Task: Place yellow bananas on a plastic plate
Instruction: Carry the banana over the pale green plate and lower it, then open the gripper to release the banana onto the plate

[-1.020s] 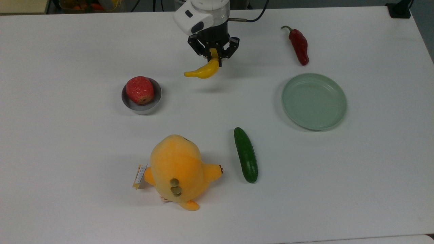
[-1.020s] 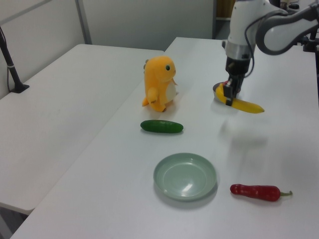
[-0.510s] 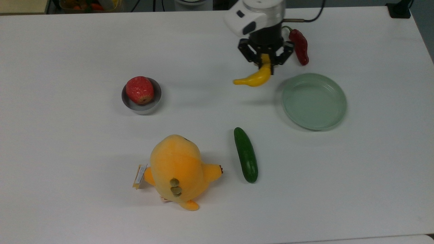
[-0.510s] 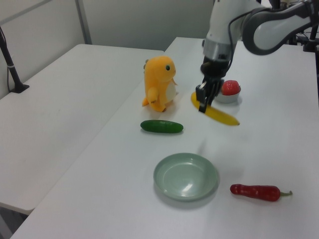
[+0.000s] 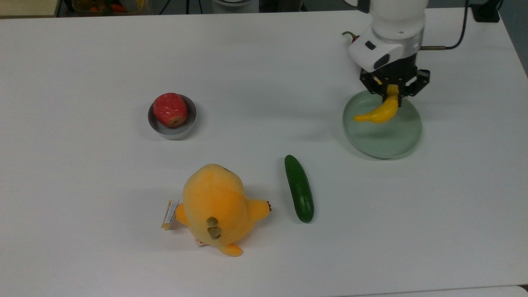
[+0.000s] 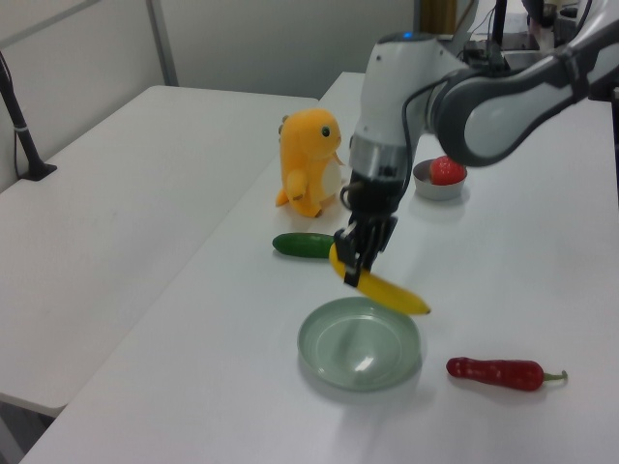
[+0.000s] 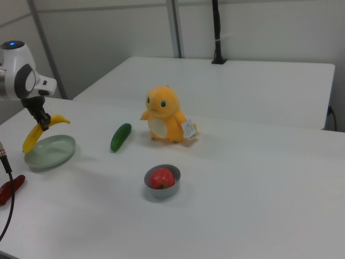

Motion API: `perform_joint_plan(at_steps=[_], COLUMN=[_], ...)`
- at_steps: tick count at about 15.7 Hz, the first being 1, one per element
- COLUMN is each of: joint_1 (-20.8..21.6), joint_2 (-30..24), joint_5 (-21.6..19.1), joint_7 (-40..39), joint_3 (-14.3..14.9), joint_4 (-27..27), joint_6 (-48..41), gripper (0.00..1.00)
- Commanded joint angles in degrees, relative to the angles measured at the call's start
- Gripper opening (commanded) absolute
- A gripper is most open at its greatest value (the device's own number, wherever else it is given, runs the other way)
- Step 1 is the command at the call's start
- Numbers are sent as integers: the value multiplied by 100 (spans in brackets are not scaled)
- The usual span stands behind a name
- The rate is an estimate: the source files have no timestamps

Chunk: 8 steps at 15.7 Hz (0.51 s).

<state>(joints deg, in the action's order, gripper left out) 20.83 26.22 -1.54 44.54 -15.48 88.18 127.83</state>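
Observation:
A slim curved yellow banana (image 5: 378, 113) (image 6: 384, 287) (image 7: 33, 137) hangs in the air over the pale green plastic plate (image 5: 402, 140) (image 6: 334, 360) (image 7: 56, 155). My gripper (image 5: 393, 92) (image 6: 352, 268) (image 7: 44, 123) is shut on the banana's upper end, with the free end pointing toward the top view's left. The banana hangs clear above the plate's far half and does not touch it. The plate itself holds nothing.
A red chili pepper (image 6: 495, 371) (image 7: 8, 189) lies just beyond the plate, mostly hidden by the arm in the top view. A dark green cucumber (image 5: 299, 188) and an orange plush toy (image 5: 216, 208) lie nearer. A grey bowl (image 5: 189, 121) holds a red fruit (image 5: 170, 109).
The gripper has carried the banana to the top view's right, from above the open table to above the plate. Nothing else has moved.

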Motion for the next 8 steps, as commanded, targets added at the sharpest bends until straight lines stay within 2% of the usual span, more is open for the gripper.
perform_joint_plan(at_steps=[1, 4, 5, 6, 7, 8], joint_1=[342, 334, 334, 334, 325, 325], joint_2=[445, 621, 665, 674, 665, 665], joint_5=[505, 699, 699, 708, 708, 726], joint_7=[607, 854, 855, 855, 855, 855], joint_3=[71, 71, 80, 80, 89, 89], joint_4=[-293, -301, -293, -284, -275, -275], joint_6=[505, 568, 612, 629, 630, 630], gripper=[14, 20, 28, 54, 85, 100])
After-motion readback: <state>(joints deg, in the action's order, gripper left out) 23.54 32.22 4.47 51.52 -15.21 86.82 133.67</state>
